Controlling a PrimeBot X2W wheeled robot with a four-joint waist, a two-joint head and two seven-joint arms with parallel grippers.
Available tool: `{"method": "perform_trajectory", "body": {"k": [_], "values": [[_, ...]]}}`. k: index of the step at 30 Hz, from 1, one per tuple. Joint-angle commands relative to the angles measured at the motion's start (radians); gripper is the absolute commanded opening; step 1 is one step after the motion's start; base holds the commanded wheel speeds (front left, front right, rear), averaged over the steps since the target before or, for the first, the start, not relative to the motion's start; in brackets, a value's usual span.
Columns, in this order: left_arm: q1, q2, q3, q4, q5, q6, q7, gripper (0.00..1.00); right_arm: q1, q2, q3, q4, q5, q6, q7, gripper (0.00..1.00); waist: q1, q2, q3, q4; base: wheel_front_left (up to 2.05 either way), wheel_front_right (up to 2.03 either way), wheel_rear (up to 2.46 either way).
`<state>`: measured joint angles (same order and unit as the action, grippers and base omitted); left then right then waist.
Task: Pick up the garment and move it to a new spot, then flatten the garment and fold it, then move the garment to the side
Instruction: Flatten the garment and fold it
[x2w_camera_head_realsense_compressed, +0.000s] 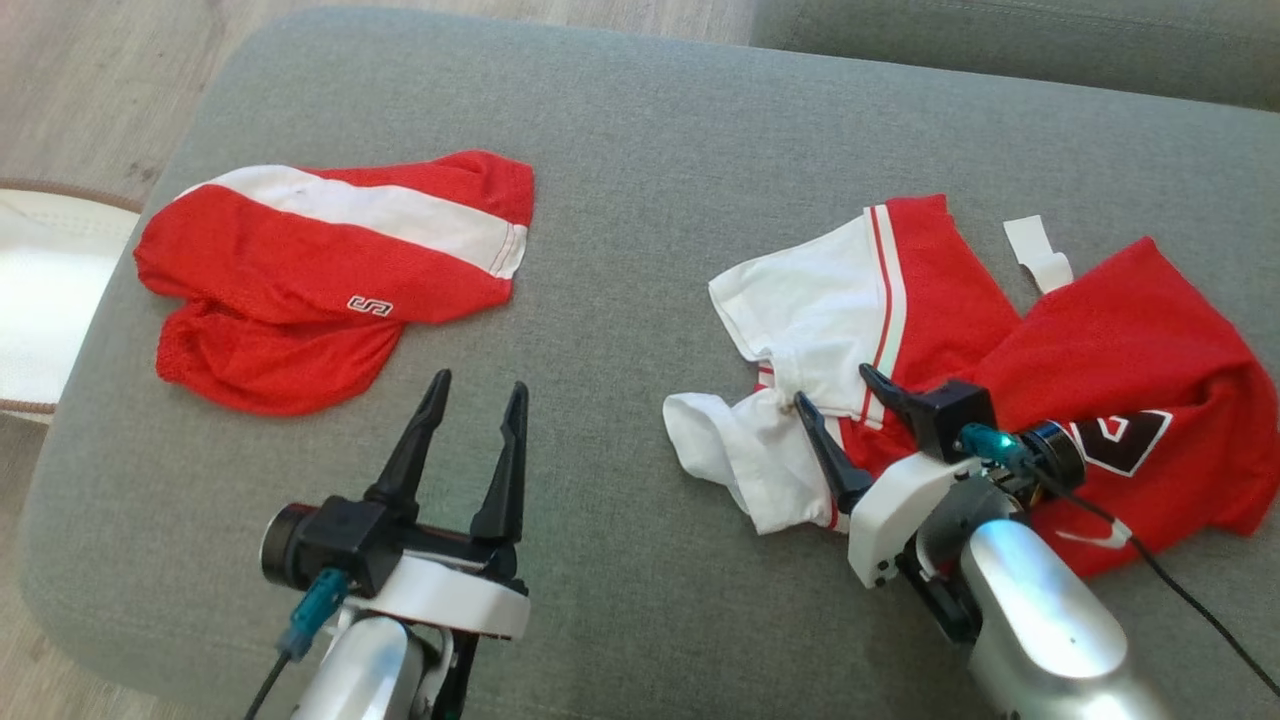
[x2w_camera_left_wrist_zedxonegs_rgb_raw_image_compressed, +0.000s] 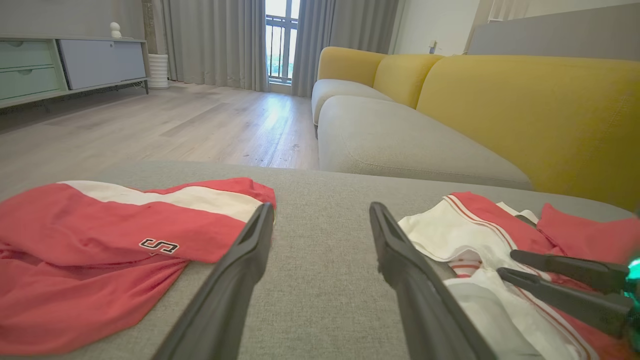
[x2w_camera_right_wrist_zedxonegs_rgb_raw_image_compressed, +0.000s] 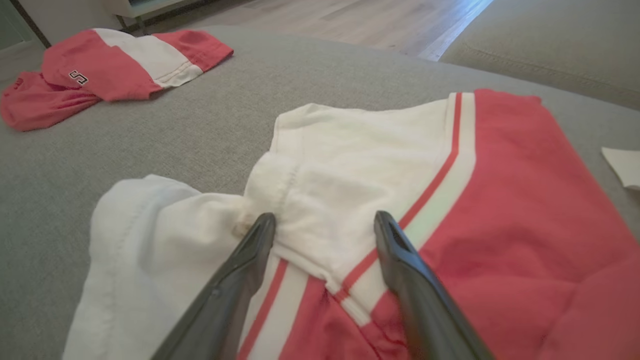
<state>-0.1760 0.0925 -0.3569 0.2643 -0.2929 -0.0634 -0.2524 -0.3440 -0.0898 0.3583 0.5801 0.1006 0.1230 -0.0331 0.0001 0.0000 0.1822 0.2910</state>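
A crumpled red and white jersey (x2w_camera_head_realsense_compressed: 1090, 340) lies on the right of the grey cushion (x2w_camera_head_realsense_compressed: 620, 200). My right gripper (x2w_camera_head_realsense_compressed: 833, 386) hangs open just over its white sleeve part, fingers apart on either side of a bunched seam (x2w_camera_right_wrist_zedxonegs_rgb_raw_image_compressed: 280, 185); whether the tips touch the cloth I cannot tell. Red shorts with a white band (x2w_camera_head_realsense_compressed: 330, 270) lie at the left, loosely doubled over. My left gripper (x2w_camera_head_realsense_compressed: 479, 382) stands open and empty over bare cushion between the two garments. In the left wrist view the shorts (x2w_camera_left_wrist_zedxonegs_rgb_raw_image_compressed: 100, 235) are left of its fingers and the jersey (x2w_camera_left_wrist_zedxonegs_rgb_raw_image_compressed: 465, 230) right.
A small white strip (x2w_camera_head_realsense_compressed: 1037, 250) lies behind the jersey. The cushion's rounded left edge drops to wooden floor (x2w_camera_head_realsense_compressed: 90, 70), with a pale rimmed object (x2w_camera_head_realsense_compressed: 40, 290) beside it. A yellow and grey sofa (x2w_camera_left_wrist_zedxonegs_rgb_raw_image_compressed: 525, 110) stands beyond the far edge.
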Motion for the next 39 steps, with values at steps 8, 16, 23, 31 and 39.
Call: {"method": "perform_trajectory", "body": {"k": [8,16,23,31,39], "values": [[-0.022,-0.02,0.055,-0.013,0.03,-0.021,-0.009,1.0,-0.078,0.002,0.038,0.049,0.058,0.008,0.006,0.0,-0.0001,0.0,0.001,-0.001,0.0,0.0,0.0],[-0.007,-0.028,0.079,-0.003,0.051,-0.031,-0.009,1.0,-0.149,0.019,-0.029,-0.021,0.089,0.008,-0.101,0.0,-0.0001,0.0,-0.044,-0.027,0.0,0.0,0.0],[-0.002,-0.035,0.076,-0.007,0.054,-0.038,-0.009,1.0,-0.24,-0.031,-0.064,-0.101,0.125,0.008,-0.063,0.0,-0.0001,0.0,-0.042,-0.014,0.0,0.0,0.0],[-0.008,-0.039,0.082,-0.005,0.053,-0.042,-0.009,1.0,-0.34,-0.12,-0.121,-0.024,0.153,0.008,-0.02,0.25,-0.0001,0.0,-0.023,0.004,0.0,0.0,0.0],[-0.011,-0.041,0.098,-0.001,0.056,-0.041,-0.009,1.0,-0.414,-0.156,-0.152,0.077,0.149,0.008,-0.059,1.0,-0.0001,0.0,-0.014,-0.024,0.0,0.0,0.0]]}}
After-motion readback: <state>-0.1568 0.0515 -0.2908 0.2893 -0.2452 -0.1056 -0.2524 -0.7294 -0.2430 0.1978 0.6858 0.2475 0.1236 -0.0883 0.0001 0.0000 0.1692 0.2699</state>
